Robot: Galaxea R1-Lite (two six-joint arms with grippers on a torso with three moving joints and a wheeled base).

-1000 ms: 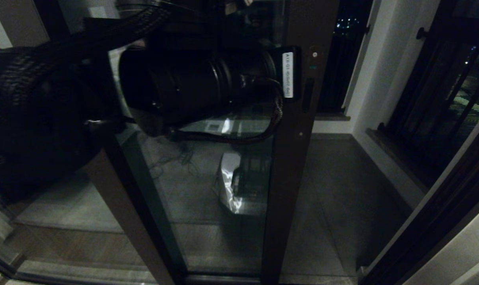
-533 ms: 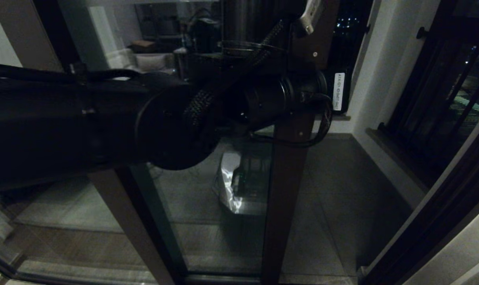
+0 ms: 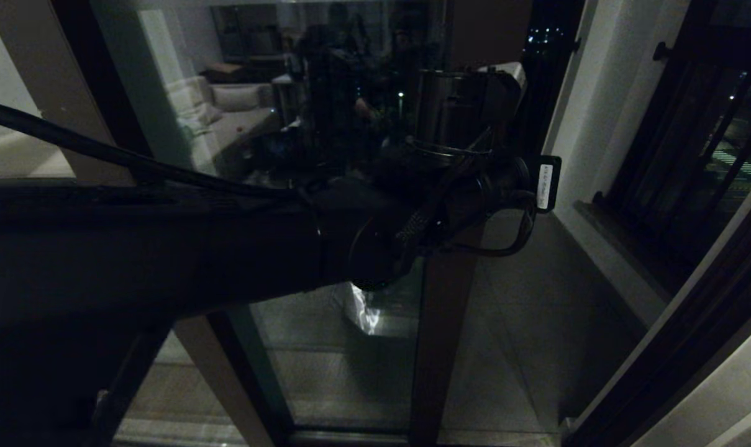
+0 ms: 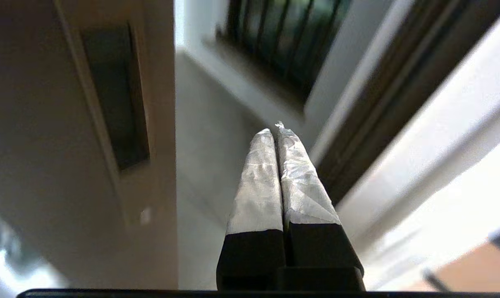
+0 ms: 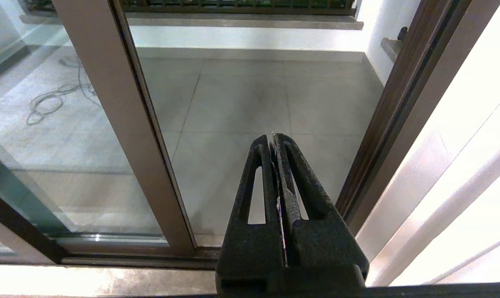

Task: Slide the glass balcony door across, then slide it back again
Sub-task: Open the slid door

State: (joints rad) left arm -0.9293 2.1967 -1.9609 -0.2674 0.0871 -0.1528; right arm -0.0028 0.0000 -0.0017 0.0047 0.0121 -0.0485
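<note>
Glass door (image 3: 350, 347) stands partly open; the left hand (image 4: 276, 128), pinched shut and empty, is beside its frame.

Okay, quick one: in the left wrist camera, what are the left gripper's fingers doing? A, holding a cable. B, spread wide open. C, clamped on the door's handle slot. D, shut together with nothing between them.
D: the left gripper shows its taped fingers pressed together in open air, beside the glass balcony door stile and apart from it.

We've got the glass balcony door (image 3: 350, 347) standing upright and partly slid open, a tall reflective pane in a dark brown frame, with a recessed handle slot (image 4: 115, 97) in its edge stile.
</note>
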